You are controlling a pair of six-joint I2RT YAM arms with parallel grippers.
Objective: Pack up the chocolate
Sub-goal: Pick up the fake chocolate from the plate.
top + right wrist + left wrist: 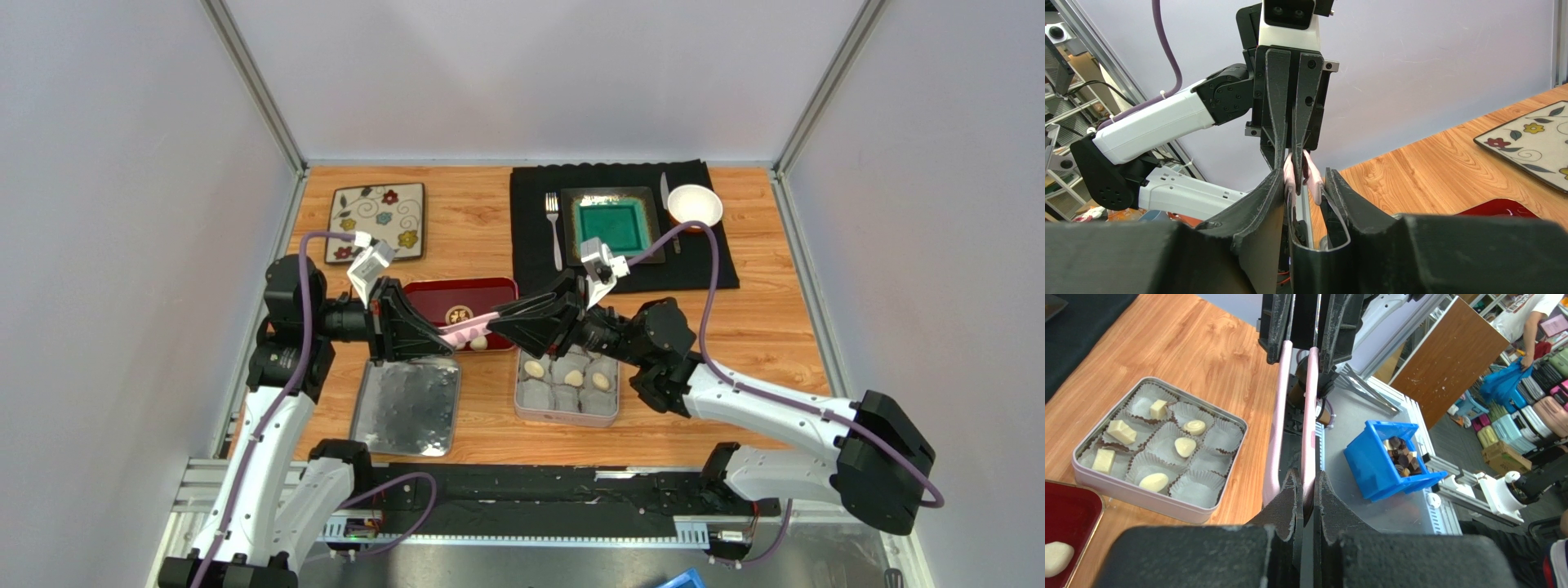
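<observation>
Six chocolates [1185,446] sat in the paper cups [1223,436] of the square tin [1137,505], which lay on the bench [1198,349] off to the left of my left hand [1308,496] in its wrist view. The three cups in the row nearest that hand held nothing. One more pale lump [1057,557] lay in the red tray [1079,508], just beside the tin and nearer to the hand. In the overhead view the arms hid part of the tray, so I could not count what else it held.

I judged the packing about two thirds done. Three cups were left to fill, and the tin's lid [409,404] lay apart on the bench under the left arm.

The left hand was clamped tight on one end of a pair of pink tongs [1278,416] and held them level above the bench. My right hand [1306,184] met it head-on, its jaws narrow on either side of the tongs' other end. I could not tell whether they had a firm hold. Neither hand carried a chocolate.
</observation>
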